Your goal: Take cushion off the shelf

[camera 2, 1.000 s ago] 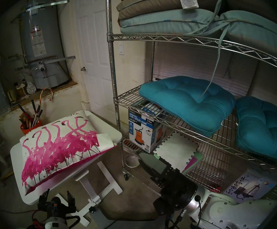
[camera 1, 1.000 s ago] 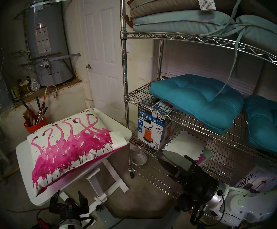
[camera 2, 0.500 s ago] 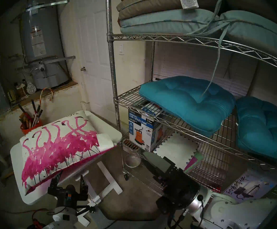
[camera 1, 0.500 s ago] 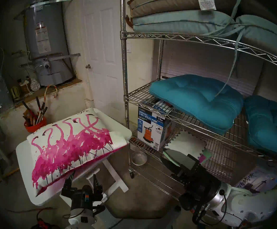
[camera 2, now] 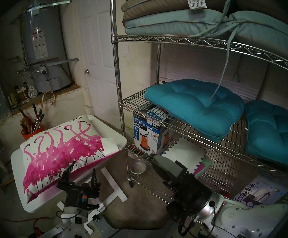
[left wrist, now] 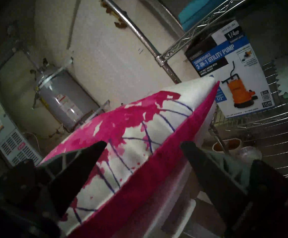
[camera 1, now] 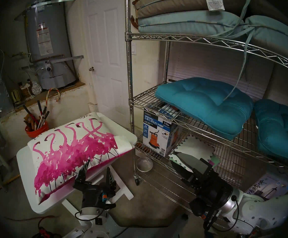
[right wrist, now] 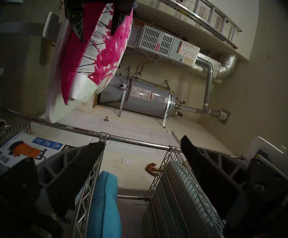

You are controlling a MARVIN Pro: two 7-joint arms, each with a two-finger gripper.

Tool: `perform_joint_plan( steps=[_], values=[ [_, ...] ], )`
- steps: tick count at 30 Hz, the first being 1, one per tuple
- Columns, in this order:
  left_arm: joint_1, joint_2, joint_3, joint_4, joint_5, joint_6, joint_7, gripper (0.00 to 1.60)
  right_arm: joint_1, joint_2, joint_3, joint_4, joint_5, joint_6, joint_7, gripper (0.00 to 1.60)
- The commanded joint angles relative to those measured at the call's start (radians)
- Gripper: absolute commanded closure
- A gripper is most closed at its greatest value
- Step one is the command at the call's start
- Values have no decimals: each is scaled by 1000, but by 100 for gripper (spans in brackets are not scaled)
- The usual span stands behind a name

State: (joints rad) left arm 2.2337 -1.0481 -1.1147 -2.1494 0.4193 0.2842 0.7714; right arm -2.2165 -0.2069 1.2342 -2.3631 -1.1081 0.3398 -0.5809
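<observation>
The cushion point(camera 1: 71, 146) point(camera 2: 59, 150), white with magenta flamingo splashes and a magenta back, lies on the small white table point(camera 1: 24, 163), left of the chrome wire shelf point(camera 1: 129, 69) point(camera 2: 115, 69). My left gripper point(camera 1: 97, 165) point(camera 2: 84, 166) is open at the cushion's near right edge. In the left wrist view the cushion point(left wrist: 139, 122) edge runs between the spread fingers of the left gripper point(left wrist: 144, 144). My right gripper point(camera 1: 177, 162) point(right wrist: 143, 141) hangs open and empty before the shelf's lower tier, facing a shelf post point(right wrist: 139, 144).
Two teal seat cushions point(camera 1: 203, 103) point(camera 1: 280, 129) lie on the middle tier, with pale blue and tan pads point(camera 1: 182, 21) above. A pump box point(camera 1: 158, 134) stands on the lower tier. A metal bowl point(camera 1: 144, 163) sits on the bottom tier. An orange tool bucket point(camera 1: 36, 129) stands behind the table.
My left gripper has risen and moved right, from below the table's near edge up to the cushion's edge. The right gripper has drifted slightly right, toward the shelf. Both stayed open.
</observation>
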Motion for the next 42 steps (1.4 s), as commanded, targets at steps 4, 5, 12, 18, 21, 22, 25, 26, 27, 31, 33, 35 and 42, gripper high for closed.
perform_joint_plan(
  steps=[4,5,12,18,21,22,25,26,27,31,33,35,42],
  values=[
    [-49,29,21,-35,115,32,19,0,-14,31,26,-14,27,8,-34,0],
    [-49,29,21,-35,115,32,19,0,-14,31,26,-14,27,8,-34,0],
    [-82,70,-7,-79,161,70,8,0,-21,37,34,-9,39,13,-46,0],
    [-91,113,-28,-115,169,97,-38,0,-33,53,50,-8,63,23,-69,0],
    [-93,135,-35,-130,182,109,-63,0,-39,63,60,-6,78,28,-82,0],
    [-95,152,-35,-133,198,115,-73,0,-41,66,64,-4,84,29,-87,0],
    [-96,172,-42,-156,200,123,-107,0,-47,76,75,2,101,32,-103,0],
    [-98,180,-44,-164,204,126,-117,0,-48,75,77,5,104,32,-107,0],
    [-99,185,-47,-171,206,129,-127,0,-50,78,79,7,109,32,-112,0],
    [-114,206,-62,-201,212,143,-167,0,-56,87,95,12,130,35,-133,0],
    [-127,217,-69,-210,225,151,-184,0,-60,89,104,18,141,35,-146,0],
    [-141,216,-74,-231,224,160,-205,0,-64,92,115,22,151,36,-157,0],
    [-202,215,-56,-269,251,189,-274,0,-82,97,150,46,184,31,-201,0]
  ],
)
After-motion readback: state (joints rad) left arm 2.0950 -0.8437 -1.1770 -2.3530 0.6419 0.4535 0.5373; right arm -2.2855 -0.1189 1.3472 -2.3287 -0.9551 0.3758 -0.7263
